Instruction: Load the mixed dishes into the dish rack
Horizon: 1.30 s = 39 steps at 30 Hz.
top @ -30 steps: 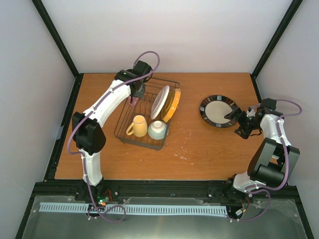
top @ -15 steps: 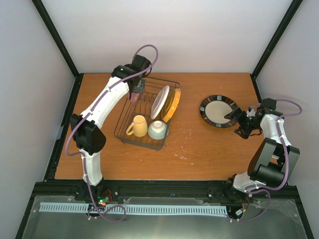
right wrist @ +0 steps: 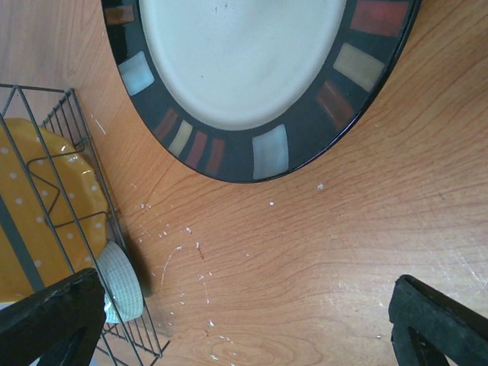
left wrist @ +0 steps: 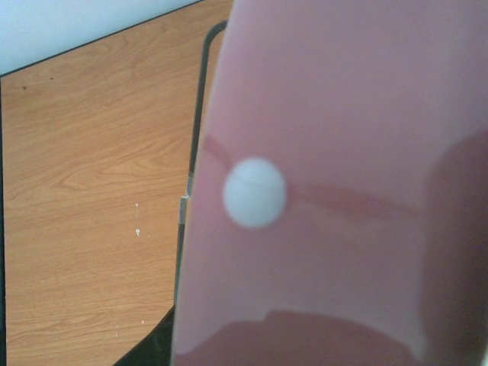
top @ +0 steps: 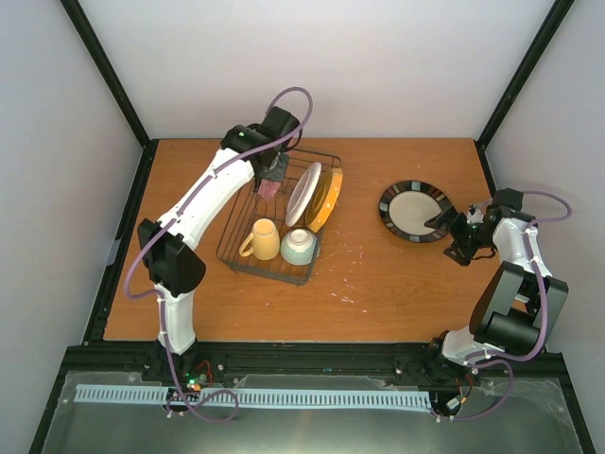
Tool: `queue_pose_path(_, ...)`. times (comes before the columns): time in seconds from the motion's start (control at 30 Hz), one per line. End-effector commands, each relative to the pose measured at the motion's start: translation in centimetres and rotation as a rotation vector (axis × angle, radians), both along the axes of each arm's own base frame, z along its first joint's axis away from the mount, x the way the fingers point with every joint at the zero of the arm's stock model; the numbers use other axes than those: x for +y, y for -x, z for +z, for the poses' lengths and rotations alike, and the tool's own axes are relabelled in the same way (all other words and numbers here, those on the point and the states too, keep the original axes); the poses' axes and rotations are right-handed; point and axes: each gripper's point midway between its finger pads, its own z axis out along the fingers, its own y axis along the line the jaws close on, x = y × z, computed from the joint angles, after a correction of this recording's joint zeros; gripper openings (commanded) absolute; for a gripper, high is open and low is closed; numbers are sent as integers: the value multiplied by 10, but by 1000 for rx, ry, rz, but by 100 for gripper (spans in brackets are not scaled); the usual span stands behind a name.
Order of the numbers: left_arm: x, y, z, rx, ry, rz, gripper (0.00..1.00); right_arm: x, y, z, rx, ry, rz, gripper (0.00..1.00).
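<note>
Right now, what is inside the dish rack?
Inside the dish rack: a yellow mug, a pale green bowl, and, on edge, a whitish plate and an orange plate. The left arm hides its far left part.

Robot lab test cell: white panel walls (top: pixel 331 66), black frame posts (top: pixel 106 74), wooden table (top: pixel 397 293) inside

Bright, even light casts soft shadows; the pink plate (left wrist: pixel 343 114) looms blurred, bearing one round white dot.
</note>
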Motion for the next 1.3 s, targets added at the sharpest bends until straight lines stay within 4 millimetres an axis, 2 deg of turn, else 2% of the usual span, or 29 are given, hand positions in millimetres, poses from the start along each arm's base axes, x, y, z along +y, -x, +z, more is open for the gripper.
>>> queue_pose_path(0.0, -3, -9, 18, -84, 34, 34, 1, 0, 3, 4, -18, 12, 1, 100)
queue_pose_path(0.4, -6, -4, -16, -24, 4, 37, 1, 0, 3, 3, -14, 15, 5, 100)
queue_pose_path(0.67, -9, -9, -14, -32, -20, 26, 1, 0, 3, 2, -13, 14, 6, 100)
queue_pose_path(0.8, -9, -14, -5, -54, -41, 14, 1, 0, 1, 2, -15, 9, 8, 100)
queue_pose_path(0.9, -11, -15, -8, -46, -37, 12, 1, 0, 1, 2, -15, 8, 10, 100)
queue_pose_path(1.03, -18, -13, -18, -22, -39, -1, 1, 1, 1, 1, -12, 5, 11, 100)
queue_pose_path(1.27, -22, -7, -52, 50, -78, -5, 1, 1, 1, 2, -15, 3, 13, 100)
